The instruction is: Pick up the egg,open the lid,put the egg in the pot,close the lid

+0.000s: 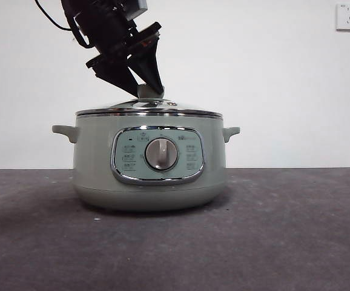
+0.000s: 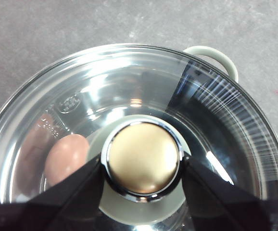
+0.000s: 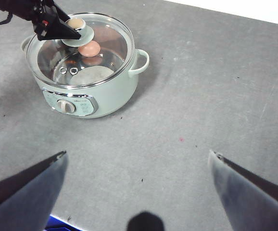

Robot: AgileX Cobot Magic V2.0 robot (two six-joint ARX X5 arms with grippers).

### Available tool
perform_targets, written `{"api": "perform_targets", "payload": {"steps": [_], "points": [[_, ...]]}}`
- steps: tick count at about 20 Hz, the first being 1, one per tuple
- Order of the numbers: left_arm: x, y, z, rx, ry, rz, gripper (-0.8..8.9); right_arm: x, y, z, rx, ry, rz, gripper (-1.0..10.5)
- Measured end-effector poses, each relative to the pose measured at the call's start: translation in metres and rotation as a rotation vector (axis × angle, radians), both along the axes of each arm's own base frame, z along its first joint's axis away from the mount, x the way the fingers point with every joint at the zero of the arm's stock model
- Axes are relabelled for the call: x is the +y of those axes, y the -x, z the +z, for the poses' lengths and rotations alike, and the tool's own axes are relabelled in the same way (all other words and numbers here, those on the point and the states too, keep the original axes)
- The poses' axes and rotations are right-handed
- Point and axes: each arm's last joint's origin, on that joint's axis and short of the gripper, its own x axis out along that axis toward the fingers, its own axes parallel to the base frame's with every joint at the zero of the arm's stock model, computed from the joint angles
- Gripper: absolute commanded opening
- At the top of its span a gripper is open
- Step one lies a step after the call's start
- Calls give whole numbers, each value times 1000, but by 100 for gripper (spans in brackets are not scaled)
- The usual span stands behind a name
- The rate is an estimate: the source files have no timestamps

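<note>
Worktop: grey, matte, lightly speckled; fills the lower part of the front view, with a white wall behind.

Pot: sage-green cooker, centre of the front view and upper left of the right wrist view. Two small side handles, chrome-framed control panel, silver dial facing front. Stands on the worktop.

Lid: domed glass with chrome rim, seated on the pot's rim. Its knob has a gold cap ringed in chrome on a pale green base.

Left gripper: enters from the upper left of the front view, slanting down to the lid's knob. Its jaws sit against either side of the knob, pinching it.

Right gripper: high over bare worktop, well apart from the pot; jaws spread wide, holding nothing.

Egg: brown-orange, inside the pot, seen through the glass just beside the knob.
</note>
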Motion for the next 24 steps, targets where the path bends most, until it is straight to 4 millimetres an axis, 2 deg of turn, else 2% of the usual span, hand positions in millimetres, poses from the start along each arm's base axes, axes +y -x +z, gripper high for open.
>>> {"api": "perform_targets", "payload": {"steps": [10,13,16,18,21,24], "points": [[2,5,4,38,-8,3,382,0,0,0,5,3,0,498],[8,17,25,10,6,5,382,0,0,-1,6,3,0,499],[23,50,71,-47,44,2,381,0,0,-1,6,3,1,499],[38,84,99,-47,84,-35,381,0,0,-1,11,-2,10,499],[57,131,125,-24,149,-105,377,4,-2,-1,37,-31,69,499],[73,168,143,-45,193,-143,377,7,-5,-2,63,-49,123,499]]}}
